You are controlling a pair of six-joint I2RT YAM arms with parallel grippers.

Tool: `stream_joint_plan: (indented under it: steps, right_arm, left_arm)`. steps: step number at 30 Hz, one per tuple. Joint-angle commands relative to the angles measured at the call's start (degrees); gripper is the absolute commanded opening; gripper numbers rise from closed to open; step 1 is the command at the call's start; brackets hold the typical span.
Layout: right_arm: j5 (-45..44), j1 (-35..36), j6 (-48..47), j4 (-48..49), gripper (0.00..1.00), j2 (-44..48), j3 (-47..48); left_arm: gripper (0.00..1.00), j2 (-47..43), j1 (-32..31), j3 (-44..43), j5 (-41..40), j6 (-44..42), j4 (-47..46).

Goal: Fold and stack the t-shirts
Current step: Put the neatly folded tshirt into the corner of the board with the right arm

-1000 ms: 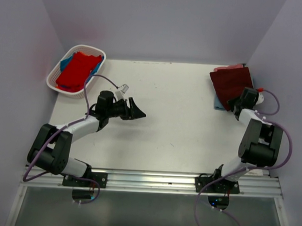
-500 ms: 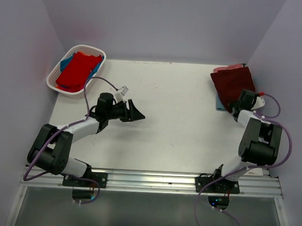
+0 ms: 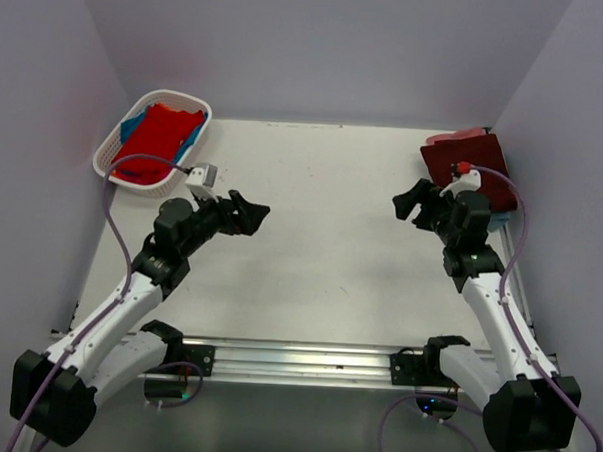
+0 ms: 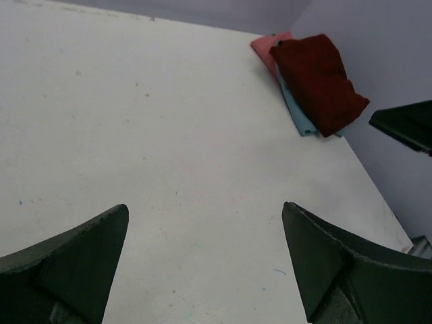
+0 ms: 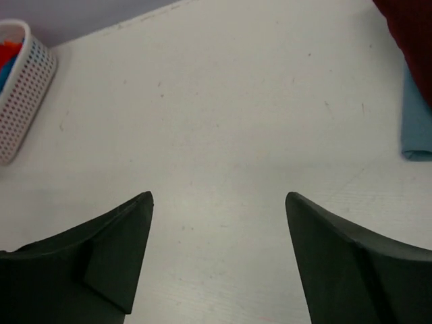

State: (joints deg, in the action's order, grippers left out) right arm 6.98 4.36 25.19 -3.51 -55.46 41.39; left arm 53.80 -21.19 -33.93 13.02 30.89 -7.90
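**Top external view.** The left pincer (image 3: 250,214) and the right pincer (image 3: 409,203) point toward each other over the tabletop (image 3: 320,267). Both have their jaws spread and hold nothing, and a wide bare strip lies between them. A white basket (image 3: 113,143) sits in the 10 o'clock corner, with a red t-shirt (image 3: 155,140) lying over a blue t-shirt (image 3: 131,126) inside it. The maroon t-shirt (image 3: 467,153) lies folded in the 2 o'clock corner, close to the right edge.

**Left wrist view.** Bare tabletop runs between the parted fingers to 1 o'clock. There the maroon t-shirt tops a salmon pink t-shirt (image 4: 262,47) and a light blue t-shirt (image 4: 305,127), whose edges stick out from under it.

**Right wrist view.** The fingers stand wide apart. The basket is at the 10 o'clock edge, and the maroon and light blue cloth at 2 o'clock. Open surface lies between them.
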Motion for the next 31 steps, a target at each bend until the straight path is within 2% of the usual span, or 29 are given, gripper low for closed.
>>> stream_joint_plan:
  steps: [1,3,8,11,15,18,20,23,30,31]
  right_arm:
    - [2.33,2.66,-6.20,-5.98,0.86,1.67,-0.70]
    - [3.91,5.04,-7.26,-7.99,0.98,1.41,1.06]
    - [6.46,12.24,-9.46,-8.01,0.99,-1.30,3.52]
    - [12.51,14.44,-7.54,-2.75,0.99,-3.50,1.95]
    - [12.88,18.22,-7.35,-0.54,0.99,-6.76,2.91]
    - [9.65,21.91,-8.40,-2.54,0.99,-8.34,5.37]
    - [8.93,23.50,-8.05,-3.17,0.99,-9.22,7.29]
    - [7.43,24.38,-9.80,-9.49,0.99,-12.65,11.51]
    - [5.24,25.34,-11.12,-9.49,0.99,-12.21,11.61]
    - [1.75,25.43,-11.21,-9.93,0.99,-12.30,11.96]
  left_arm:
    - [1.00,-6.85,-2.18,2.47,-10.63,-2.68,0.16]
    - [1.00,-10.81,-2.28,2.91,-14.49,-2.59,1.74]
    - [1.00,-15.13,-2.36,3.61,-16.97,-1.89,3.76]
    - [1.00,-15.56,-2.36,2.47,-16.01,-0.93,6.05]
    - [1.00,-17.50,-2.36,2.29,-14.60,-0.48,7.46]
    - [1.00,-17.07,-2.36,1.50,-13.28,-1.45,7.73]
    - [1.00,-14.97,-2.36,-0.16,-13.28,-1.89,11.49]
    - [1.00,-11.80,-2.36,-1.22,-13.28,-1.54,12.73]
    - [1.00,-10.73,-2.36,-1.40,-13.28,-1.89,11.77]
    - [1.00,-11.08,-2.36,-1.40,-13.37,-1.98,11.77]
